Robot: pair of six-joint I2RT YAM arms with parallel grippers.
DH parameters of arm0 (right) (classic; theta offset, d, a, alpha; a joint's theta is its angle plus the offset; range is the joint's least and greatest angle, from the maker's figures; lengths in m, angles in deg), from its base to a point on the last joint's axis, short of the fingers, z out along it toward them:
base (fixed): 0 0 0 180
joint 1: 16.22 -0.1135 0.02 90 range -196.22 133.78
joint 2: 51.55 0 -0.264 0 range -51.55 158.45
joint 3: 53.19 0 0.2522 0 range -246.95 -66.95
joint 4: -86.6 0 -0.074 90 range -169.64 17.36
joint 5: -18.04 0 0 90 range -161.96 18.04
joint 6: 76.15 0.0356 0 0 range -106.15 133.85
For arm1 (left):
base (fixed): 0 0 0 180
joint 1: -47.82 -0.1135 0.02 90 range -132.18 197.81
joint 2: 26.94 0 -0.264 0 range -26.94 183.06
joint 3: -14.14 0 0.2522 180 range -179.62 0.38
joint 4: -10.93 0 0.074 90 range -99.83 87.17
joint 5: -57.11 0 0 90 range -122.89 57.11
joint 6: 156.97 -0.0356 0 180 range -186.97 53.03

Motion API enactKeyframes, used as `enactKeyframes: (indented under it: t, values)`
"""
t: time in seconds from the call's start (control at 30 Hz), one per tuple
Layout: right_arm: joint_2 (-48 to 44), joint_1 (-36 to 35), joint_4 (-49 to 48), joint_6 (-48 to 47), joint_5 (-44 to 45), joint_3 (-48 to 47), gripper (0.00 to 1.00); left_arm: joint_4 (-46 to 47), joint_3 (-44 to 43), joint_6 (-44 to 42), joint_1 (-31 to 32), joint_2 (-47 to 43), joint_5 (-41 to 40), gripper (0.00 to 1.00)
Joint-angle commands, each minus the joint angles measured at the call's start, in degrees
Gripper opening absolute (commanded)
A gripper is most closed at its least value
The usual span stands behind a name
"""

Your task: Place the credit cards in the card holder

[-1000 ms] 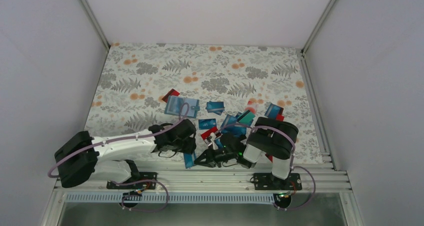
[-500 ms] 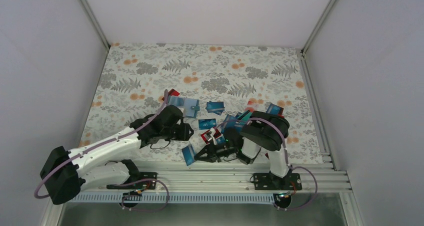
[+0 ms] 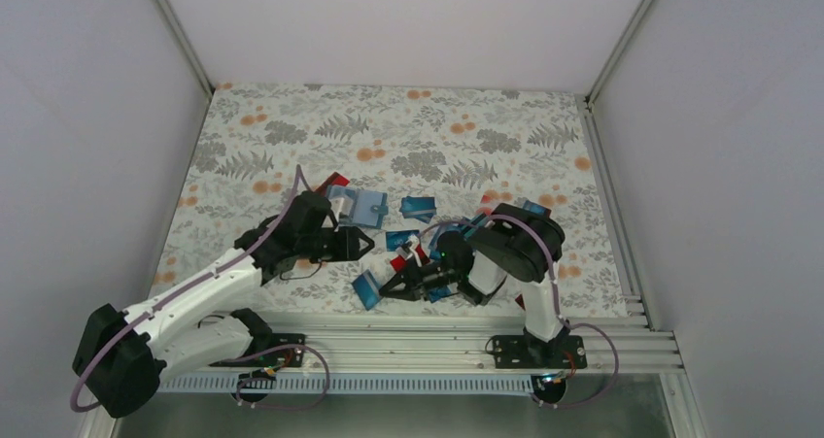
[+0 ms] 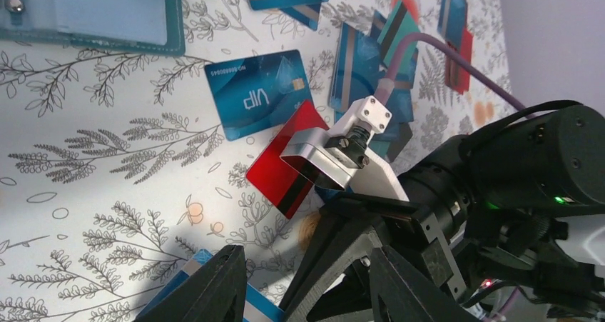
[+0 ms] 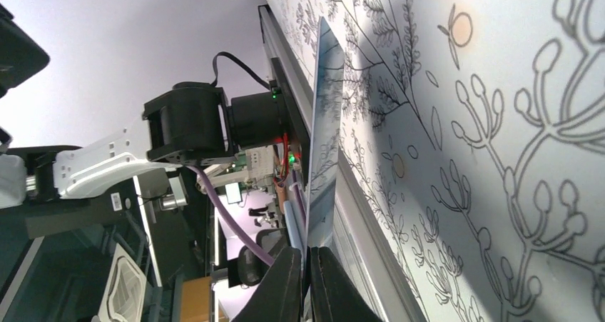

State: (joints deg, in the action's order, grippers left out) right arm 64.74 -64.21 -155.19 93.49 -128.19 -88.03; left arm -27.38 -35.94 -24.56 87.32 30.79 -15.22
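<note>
1. Your left arm (image 3: 194,292) reached from the near left corner of the tabletop (image 3: 291,127) toward its middle. The left gripper (image 3: 357,245) hung well above the floral pattern, its jaws apart and nothing between them.
2. The card holder (image 3: 360,205) lay open and flat just beyond that gripper, a little left of the tabletop's centre. Your left wrist view caught its snap dot (image 4: 13,4) and a pale blue pocket (image 4: 107,11). A red card (image 3: 336,180) stuck out at the holder's far left corner.
3. A blue card (image 3: 367,289) was held roughly flat above the tabletop, close to its near edge. It was pinched in the right gripper (image 5: 308,261), whose fingers (image 5: 285,286) were clamped tight on it.
4. A blue VIP card (image 4: 257,93) lay face up between the holder and the right gripper. A red striped card (image 4: 285,172) lay just beside it, corner to corner, partly covered by the right wrist.
5. Another blue striped card (image 3: 418,207) lay just right of the holder.
6. The remaining credit cards (image 3: 457,234), blue and teal with some red, overlapped in a heap right of centre. Your right arm (image 3: 520,249) partly hid them.
</note>
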Motion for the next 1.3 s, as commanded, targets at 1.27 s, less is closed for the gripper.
enactKeyframes:
  t: [1.27]
  values:
    - [-0.72,2.1,32.38,-19.09,-2.44,-9.69,0.04,8.34,18.15,8.89,5.05,9.87,-2.53,0.2]
